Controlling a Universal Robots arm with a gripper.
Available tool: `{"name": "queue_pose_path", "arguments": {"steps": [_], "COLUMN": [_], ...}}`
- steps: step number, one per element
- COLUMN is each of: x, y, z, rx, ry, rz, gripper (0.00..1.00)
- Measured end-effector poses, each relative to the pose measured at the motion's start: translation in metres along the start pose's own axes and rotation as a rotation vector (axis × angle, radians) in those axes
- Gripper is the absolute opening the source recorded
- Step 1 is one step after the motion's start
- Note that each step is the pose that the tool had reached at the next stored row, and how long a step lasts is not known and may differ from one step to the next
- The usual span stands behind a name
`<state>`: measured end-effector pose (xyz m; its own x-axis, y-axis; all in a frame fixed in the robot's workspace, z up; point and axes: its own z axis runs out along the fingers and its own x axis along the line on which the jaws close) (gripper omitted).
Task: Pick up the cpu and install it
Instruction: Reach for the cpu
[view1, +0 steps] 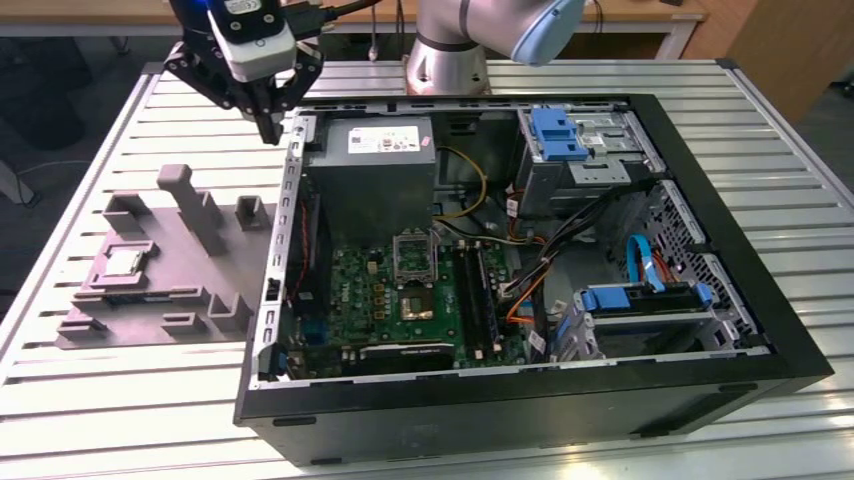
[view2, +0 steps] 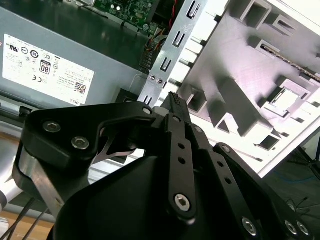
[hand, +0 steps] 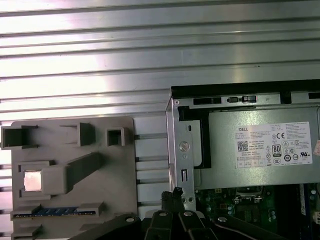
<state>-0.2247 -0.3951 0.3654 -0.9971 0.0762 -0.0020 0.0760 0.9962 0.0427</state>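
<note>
The cpu (view1: 123, 262) is a small silvery square lying flat in a recess of the grey moulded tray (view1: 167, 240), on the exterior view's left of the open computer case (view1: 747, 330). It shows bright in both wrist views (hand: 32, 181) (view2: 287, 100). My gripper (view1: 274, 130) hangs above the far left corner of the case wall, well apart from the tray (hand: 120, 185). Its black fingers (view2: 173, 102) meet at one tip with nothing between them. The green board (view1: 387, 300) carries the metal socket frame (view1: 412, 252).
The case stands on a slatted metal table (view1: 107, 400). A grey power supply (view1: 380, 160) sits just to the right of the gripper. Cables (view1: 534, 260) and blue drive brackets (view1: 641, 300) crowd the right half of the case. Raised plastic blocks (view1: 200, 215) stand on the tray.
</note>
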Motion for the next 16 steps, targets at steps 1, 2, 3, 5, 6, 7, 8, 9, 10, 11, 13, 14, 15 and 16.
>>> {"name": "queue_pose_path", "arguments": {"steps": [1,2,3,5,6,7,8,9,10,11,13,14,15,16], "x": [0.0001,0.0001,0.0003,0.0004,0.0004,0.0005,0.0005,0.0005,0.0009,0.0014,0.0014,0.0014,0.0014,0.0015], "y": [0.0000,0.0000,-0.0001,-0.0001,-0.0001,-0.0001,-0.0001,-0.0001,-0.0001,-0.0002,-0.0002,-0.0002,-0.0002,-0.0002], "z": [0.0004,0.0005,0.0009,0.0014,0.0015,0.0016,0.0016,0.0016,0.0016,0.0016,0.0016,0.0016,0.0016,0.0016], "rx": [0.0001,0.0001,0.0002,0.0003,0.0003,0.0003,0.0003,0.0002,0.0003,0.0003,0.0003,0.0003,0.0002,0.0002], "ry": [0.0008,0.0010,0.0021,0.0030,0.0032,0.0034,0.0033,0.0033,0.0033,0.0033,0.0033,0.0033,0.0033,0.0033], "rz": [0.000,0.000,0.000,0.000,0.000,0.000,0.000,0.000,0.000,0.000,0.000,0.000,0.000,0.000], "gripper": [0.11,0.11,0.11,0.11,0.11,0.11,0.11,0.11,0.11,0.11,0.11,0.11,0.11,0.11]}}
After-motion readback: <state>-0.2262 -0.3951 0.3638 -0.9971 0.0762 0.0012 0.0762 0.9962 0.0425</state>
